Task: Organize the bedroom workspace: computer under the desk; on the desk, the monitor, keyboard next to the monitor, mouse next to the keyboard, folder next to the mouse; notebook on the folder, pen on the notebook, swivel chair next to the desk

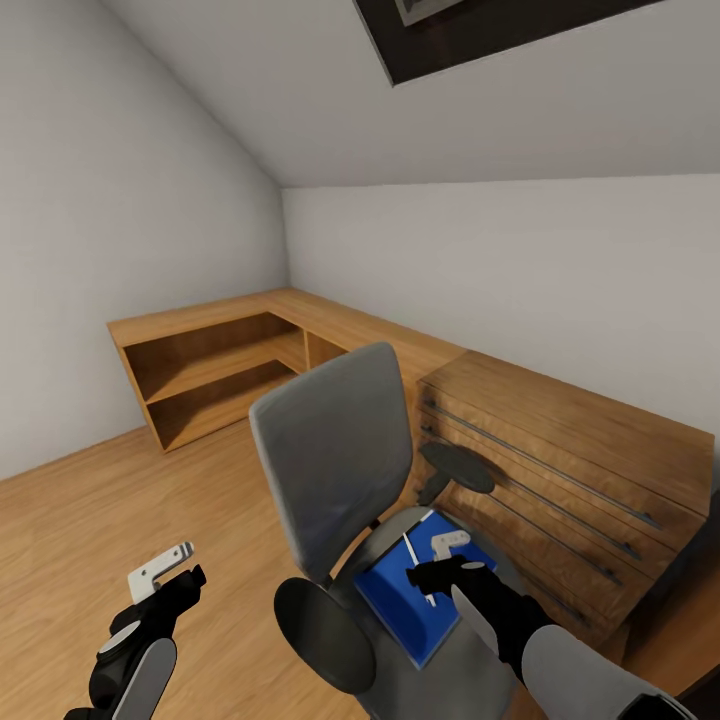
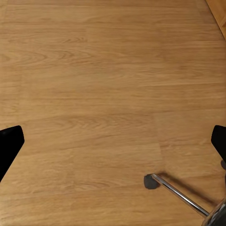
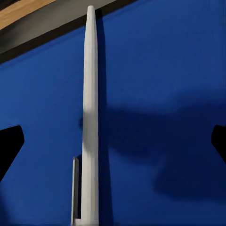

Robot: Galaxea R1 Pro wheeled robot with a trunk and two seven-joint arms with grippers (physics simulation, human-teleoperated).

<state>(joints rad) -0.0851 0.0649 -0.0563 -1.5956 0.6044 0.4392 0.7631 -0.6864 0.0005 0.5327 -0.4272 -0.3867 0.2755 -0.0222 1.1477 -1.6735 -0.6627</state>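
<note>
The swivel chair stands with its grey backrest turned toward me. On its seat lies the bright blue folder, and the thin white pen rests on top of it. My right gripper hovers open just above the pen and folder. In the right wrist view the pen runs along the folder, between the spread fingers. My left gripper is open over bare floor left of the chair, holding nothing. The desk, monitor, keyboard, mouse, computer and notebook are out of view.
A light wooden drawer chest stands close behind the chair on the right. A low wooden shelf unit runs along the far walls. The chair's dark armrest juts toward me. A metal base leg with a caster lies on the wood floor.
</note>
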